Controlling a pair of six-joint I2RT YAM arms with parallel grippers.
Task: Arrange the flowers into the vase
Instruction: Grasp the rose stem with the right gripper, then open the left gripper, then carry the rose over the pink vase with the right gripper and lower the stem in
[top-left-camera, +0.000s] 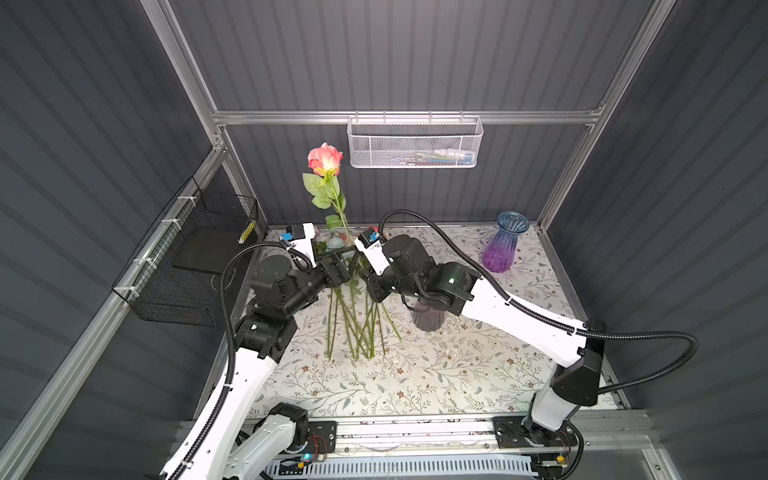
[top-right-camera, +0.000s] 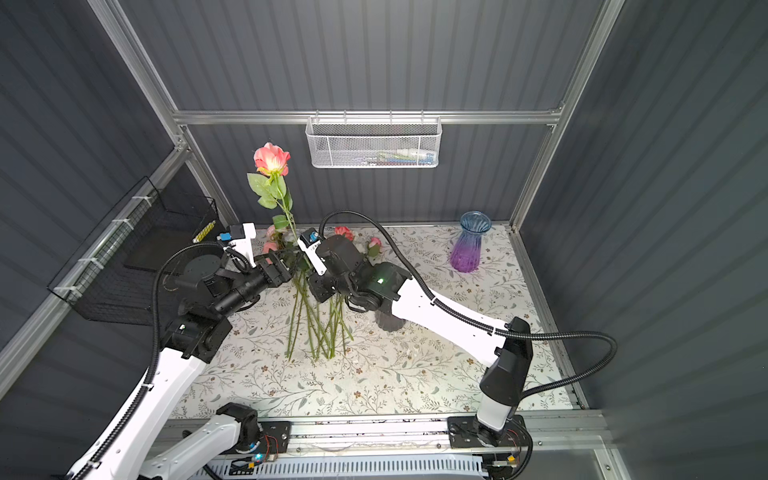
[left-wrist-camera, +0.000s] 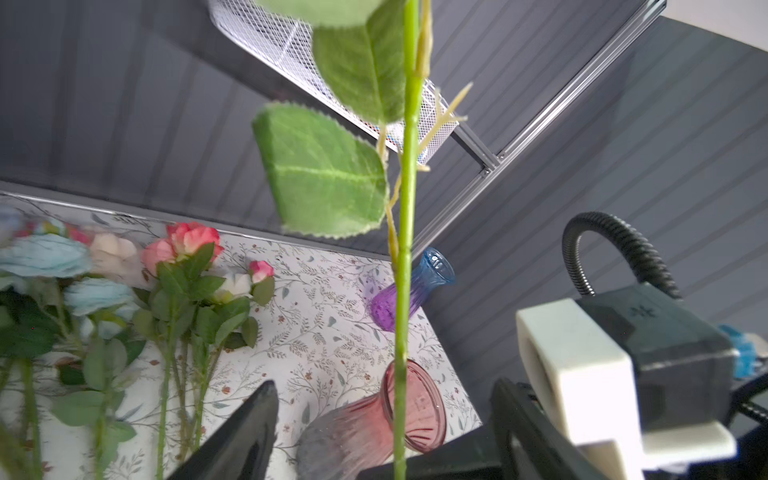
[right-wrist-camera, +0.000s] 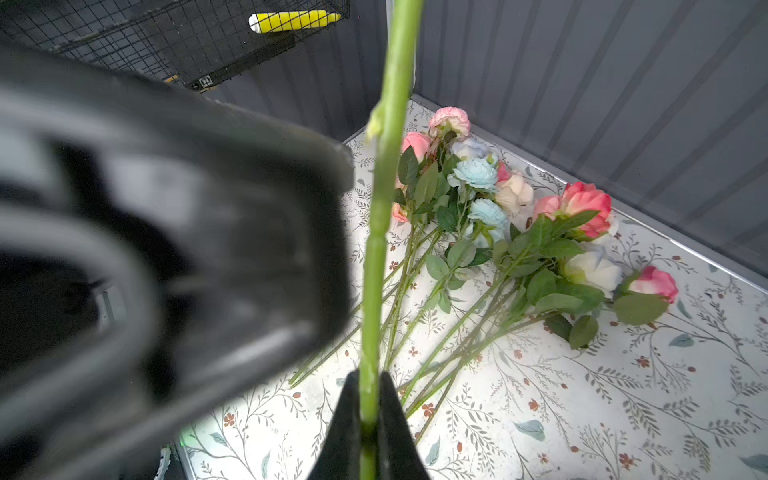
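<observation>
A coral-pink flower (top-left-camera: 325, 159) stands upright above the table, and its long green stem (top-left-camera: 343, 220) runs down between my two grippers. My right gripper (right-wrist-camera: 369, 386) is shut on the stem (right-wrist-camera: 376, 266). My left gripper (left-wrist-camera: 384, 386) is open, its jaws wide on either side of the stem (left-wrist-camera: 405, 208) without touching it. The other flowers (right-wrist-camera: 478, 178) lie in a bunch on the floral tabletop at the back left, stems (top-left-camera: 353, 328) pointing forward. A blue and purple vase (top-left-camera: 505, 241) stands upright at the back right. A pink-grey vase (left-wrist-camera: 374, 419) sits under my right arm, partly hidden in both top views.
A white mesh basket (top-left-camera: 415, 143) hangs on the back rail. On the left wall is a black wire basket (top-left-camera: 195, 266) with a yellow object (right-wrist-camera: 295, 20) in it. Grey ribbed walls enclose the floral table (top-left-camera: 415, 374) on three sides.
</observation>
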